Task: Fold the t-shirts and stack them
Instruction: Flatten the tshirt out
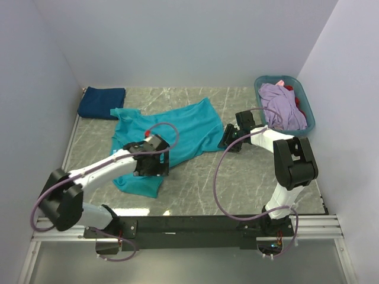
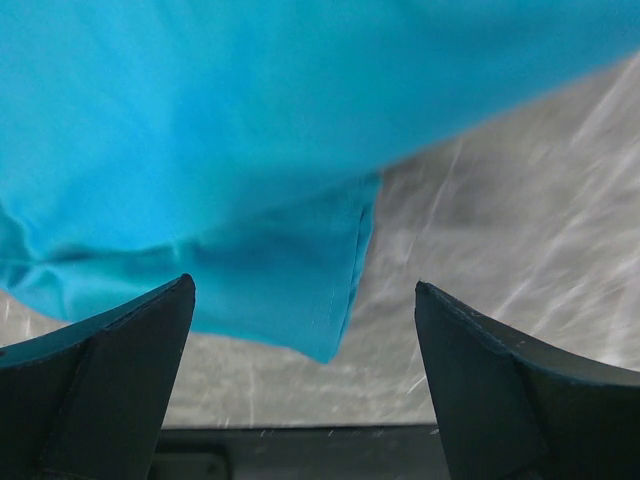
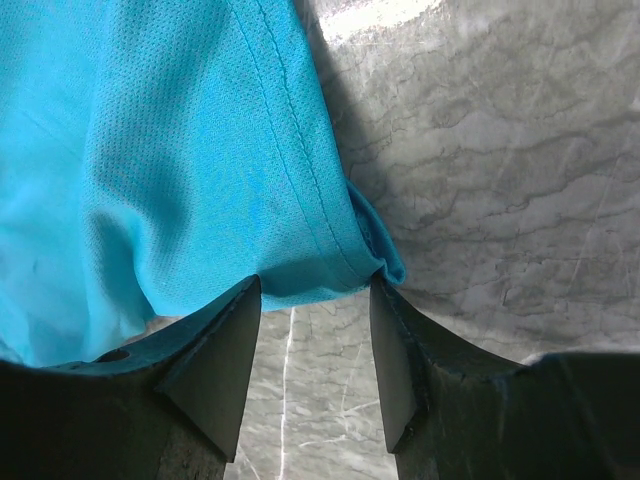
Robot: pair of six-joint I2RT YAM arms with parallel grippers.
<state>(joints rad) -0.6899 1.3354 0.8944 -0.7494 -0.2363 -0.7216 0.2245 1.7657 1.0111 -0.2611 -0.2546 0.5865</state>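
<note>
Two released pincers: left pincer (image 2: 303, 290) over teal t-shirt (image 1: 183, 127) edge, right pincer (image 3: 315, 285) at hem.

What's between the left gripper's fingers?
Left wrist view: a corner of the teal t-shirt, ungripped, lies in the open gap of the left gripper; bare table beside it.

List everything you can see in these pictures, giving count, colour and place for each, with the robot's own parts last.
teal t-shirt: one, turquoise, spread across mid-table
navy t-shirt: one, dark blue, folded, far left corner
laundry basket: one, teal-blue, far right corner
lavender t-shirt: one, in the basket
red cloth: one, barely showing, in the basket
table: one, grey marbled
left gripper: one, black, open, by the teal t-shirt's near edge
right gripper: one, black, open, at its hem corner
</note>
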